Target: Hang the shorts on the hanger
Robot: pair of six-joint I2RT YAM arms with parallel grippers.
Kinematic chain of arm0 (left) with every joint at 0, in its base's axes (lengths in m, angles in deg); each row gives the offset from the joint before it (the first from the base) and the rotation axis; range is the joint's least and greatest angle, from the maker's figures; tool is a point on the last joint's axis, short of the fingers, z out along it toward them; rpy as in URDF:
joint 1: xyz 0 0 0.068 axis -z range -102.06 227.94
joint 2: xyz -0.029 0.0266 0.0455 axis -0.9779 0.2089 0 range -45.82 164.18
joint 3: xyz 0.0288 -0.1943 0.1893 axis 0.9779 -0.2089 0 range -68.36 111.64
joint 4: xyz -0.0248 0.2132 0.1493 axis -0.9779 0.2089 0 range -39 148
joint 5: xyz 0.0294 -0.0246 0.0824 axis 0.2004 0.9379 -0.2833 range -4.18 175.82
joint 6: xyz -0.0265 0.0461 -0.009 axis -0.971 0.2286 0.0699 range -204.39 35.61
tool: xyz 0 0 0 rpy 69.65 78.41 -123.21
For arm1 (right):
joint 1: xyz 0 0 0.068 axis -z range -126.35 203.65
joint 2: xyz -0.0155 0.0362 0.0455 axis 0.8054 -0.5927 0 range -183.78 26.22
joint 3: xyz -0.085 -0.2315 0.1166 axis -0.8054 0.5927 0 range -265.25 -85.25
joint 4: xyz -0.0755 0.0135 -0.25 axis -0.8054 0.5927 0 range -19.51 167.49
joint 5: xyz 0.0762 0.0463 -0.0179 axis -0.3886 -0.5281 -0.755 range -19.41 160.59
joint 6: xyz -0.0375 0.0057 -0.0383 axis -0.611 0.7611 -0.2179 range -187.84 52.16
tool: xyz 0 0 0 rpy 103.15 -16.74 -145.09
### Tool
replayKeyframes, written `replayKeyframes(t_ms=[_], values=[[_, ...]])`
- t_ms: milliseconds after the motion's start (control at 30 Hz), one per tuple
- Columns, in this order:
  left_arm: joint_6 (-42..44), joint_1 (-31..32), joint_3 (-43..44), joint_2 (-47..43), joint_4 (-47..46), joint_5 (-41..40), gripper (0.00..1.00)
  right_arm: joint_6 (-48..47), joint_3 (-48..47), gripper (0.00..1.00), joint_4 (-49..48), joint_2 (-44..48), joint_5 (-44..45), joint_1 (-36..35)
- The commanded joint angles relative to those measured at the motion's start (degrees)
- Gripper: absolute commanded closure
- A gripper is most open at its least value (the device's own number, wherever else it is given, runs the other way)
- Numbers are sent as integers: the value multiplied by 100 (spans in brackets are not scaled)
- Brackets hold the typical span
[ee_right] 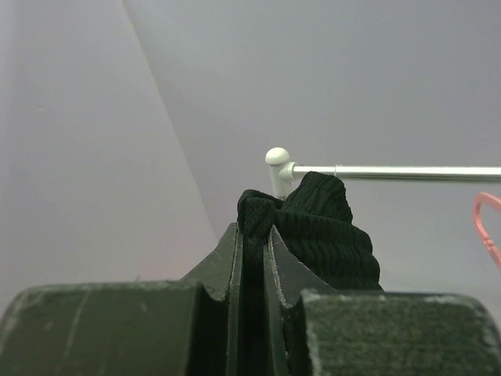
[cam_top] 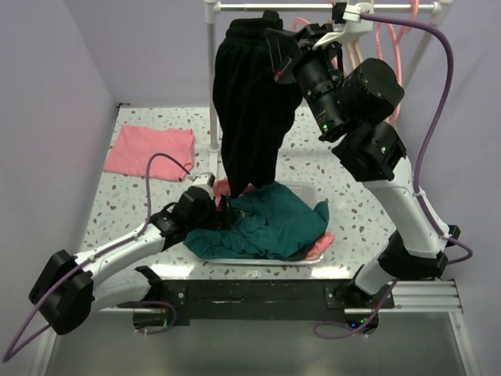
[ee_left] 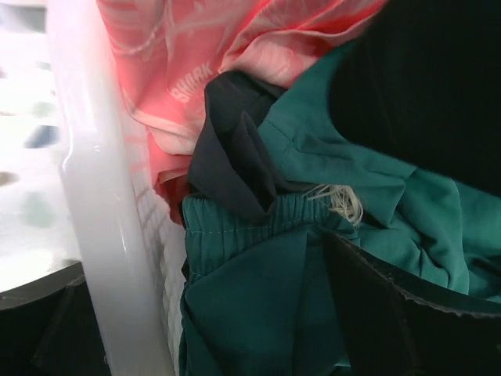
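The right gripper is raised high, up at the rail of the clothes rack that stands at the far edge of the table. Its jaws are pressed almost together and they pinch the upper edge of the black shorts. In the right wrist view the black mesh cloth comes out between the two fingers, just below the rail. From there the shorts hang straight down, and their lower end reaches down to the white tray.

The salmon-pink hangers hang on the same rail, to the right of this gripper and apart from the shorts. I cannot tell whether the shorts touch any hanger.

The left gripper is low, at the left end of the tray, which lies near the middle of the table's near edge. Its jaws stand wide apart and hold nothing. In the left wrist view one of its fingers lies on the teal garment in the tray. The other finger is on the outer side of the tray's white wall. Beside the teal garment lie a dark navy piece and a pink printed piece.

A folded pink cloth lies towards the far left corner of the table.
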Motion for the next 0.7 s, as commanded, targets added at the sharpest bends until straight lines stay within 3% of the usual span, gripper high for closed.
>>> replayKeyframes(t_ms=[0,233,467,667], values=[[-596,537,237,389,-1191,15,7,-224,-346,100,-488,-60,-165,-9],[-903,1249,931,1232,-1589,-433,12,-462,-38,100,-418,-78,134,-9],[-1878,2216,1458,1910,-1976,-1250,16,-305,295,100,4,36,2,-9],[-1949,2884,1959,2472,-1915,-1480,19,363,1637,100,180,809,-279,-9]])
